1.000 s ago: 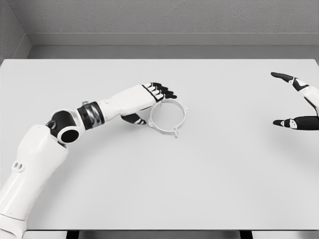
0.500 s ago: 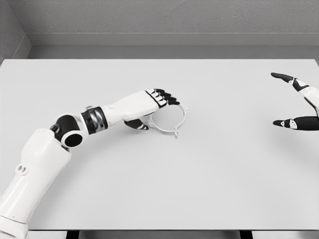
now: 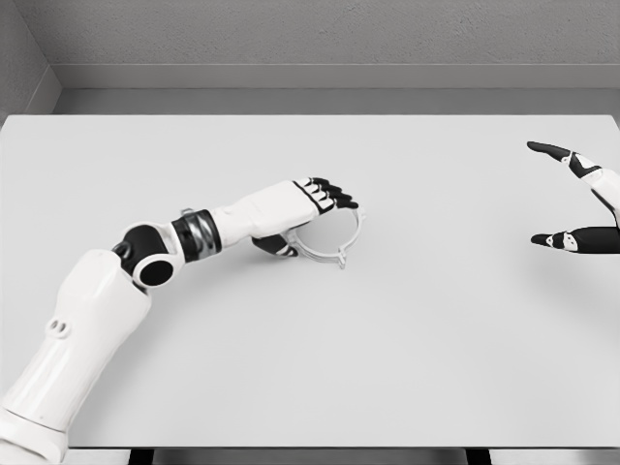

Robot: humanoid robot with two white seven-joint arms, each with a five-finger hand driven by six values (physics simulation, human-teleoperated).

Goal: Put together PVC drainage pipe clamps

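One clamp ring lay on table; left robot hand curled over its rim, grip unconfirmed. Right robot hand spread, empty. Assembly barely begun.

white table, pipe clamp ring lying on it

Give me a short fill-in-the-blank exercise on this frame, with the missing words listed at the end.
1. The white ring-shaped pipe clamp lies on the ____.
2. The hand reaching over the clamp is the ____ hand.
3. The right hand shows at the picture's right edge with its fingers ____, holding nothing.
4. The number of clamps in view is ____.

Missing words: table; left; spread; one
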